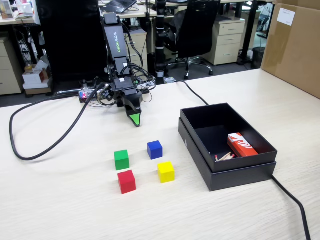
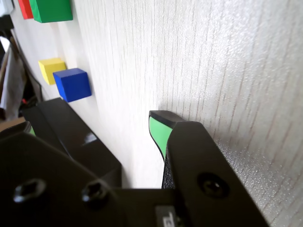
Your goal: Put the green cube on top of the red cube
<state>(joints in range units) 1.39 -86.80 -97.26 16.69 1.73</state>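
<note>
Green cube (image 1: 121,159) just behind red cube (image 1: 126,181)

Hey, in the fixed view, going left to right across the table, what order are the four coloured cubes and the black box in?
green cube → red cube → blue cube → yellow cube → black box. The green and red cubes overlap a little in left-right position, green starting slightly further left.

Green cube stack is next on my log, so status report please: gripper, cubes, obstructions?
Gripper near arm base, empty, jaw state unclear. Green cube on table, touching nothing, red cube just in front. Blue cube beside green; path looks open.
</note>
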